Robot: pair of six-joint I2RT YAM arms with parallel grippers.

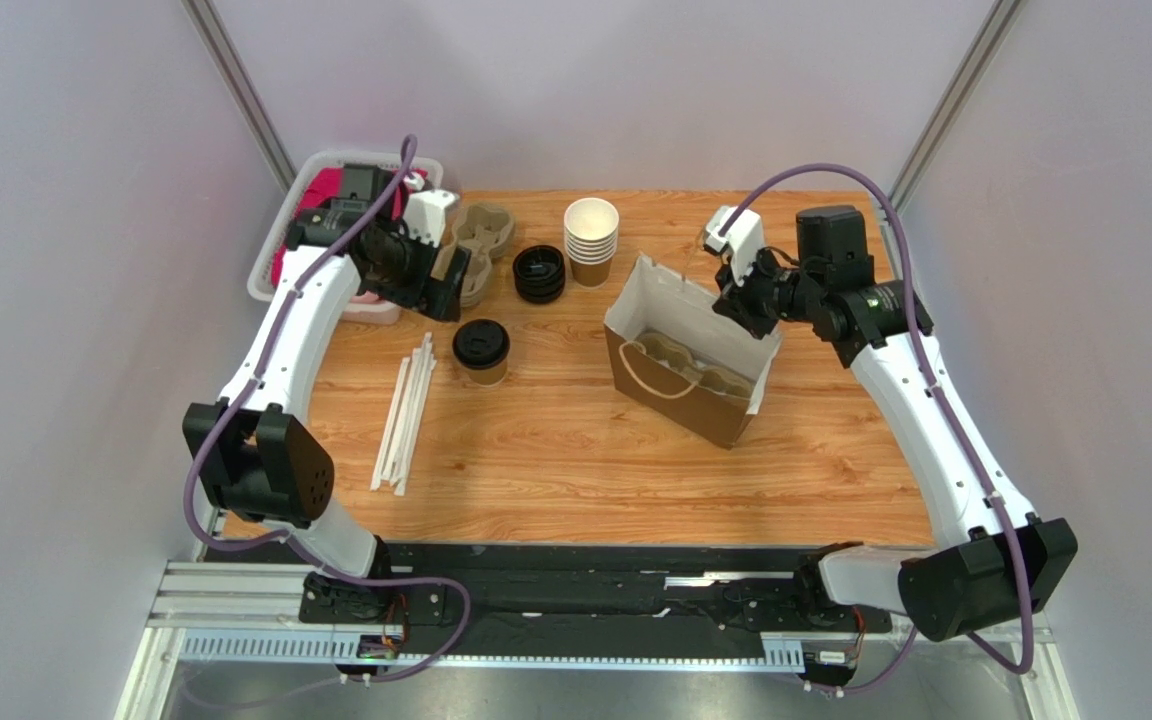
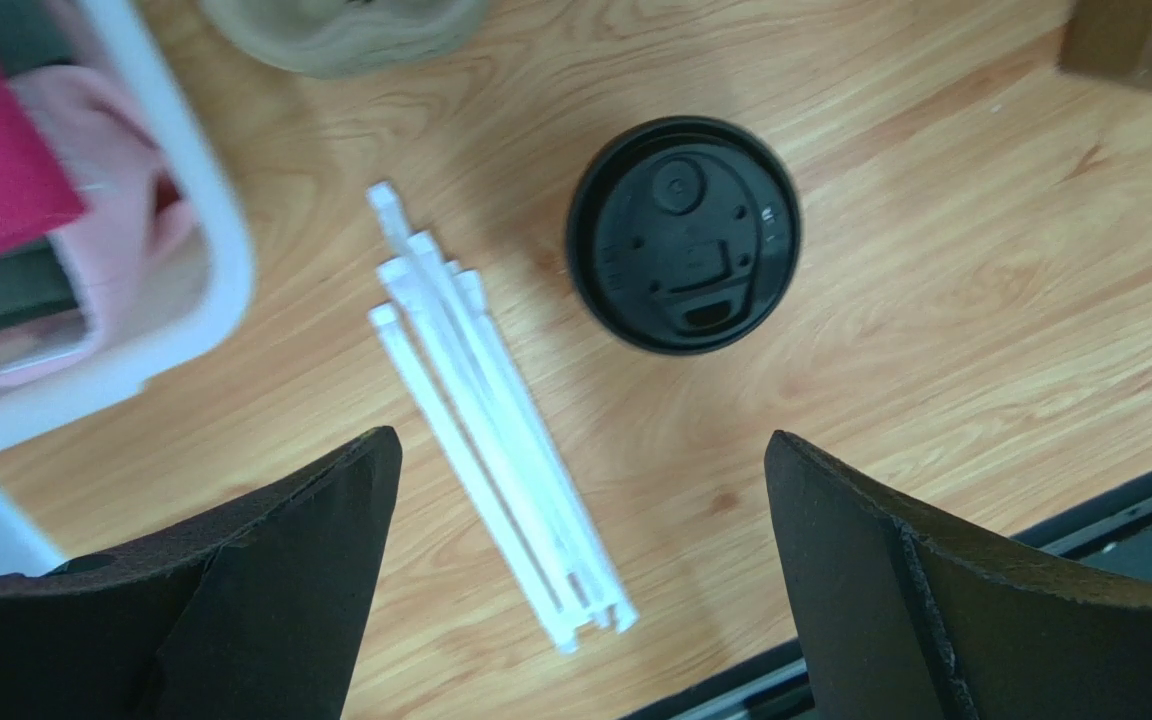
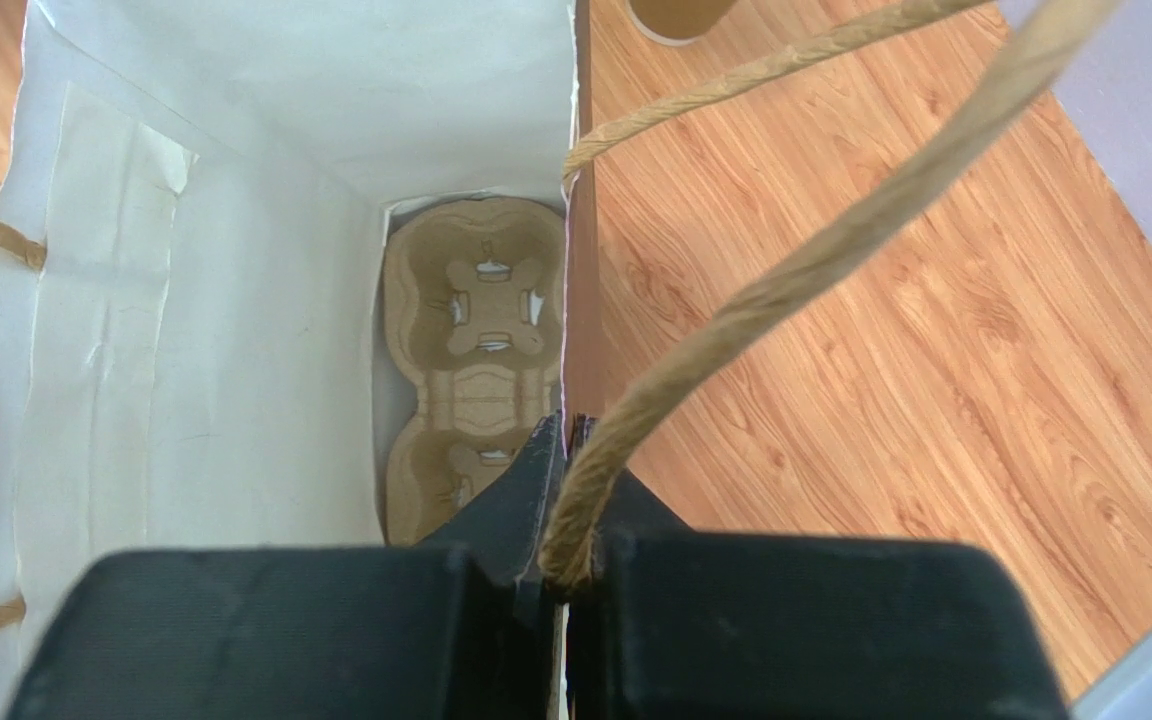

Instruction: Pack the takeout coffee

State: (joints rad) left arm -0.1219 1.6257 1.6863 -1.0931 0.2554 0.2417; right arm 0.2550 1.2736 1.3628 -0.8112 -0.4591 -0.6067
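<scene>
- Two arms in shot; my left gripper [image 2: 579, 447] hangs with its fingers spread wide, holding nothing.
- I see the coffee [image 1: 480, 348] upright on the table [image 1: 582, 450], lid on, at 5 o'clock from that gripper and clear of it.
- I've got straws [image 1: 405, 405] lying near, at 8 o'clock of the coffee.
- My right gripper [image 3: 557, 450] is pinched tight on the rim of the bag [image 1: 687, 393].
- That bag stands open at 3 o'clock of the coffee, well apart, with a carrier [image 3: 474, 345] inside.
</scene>
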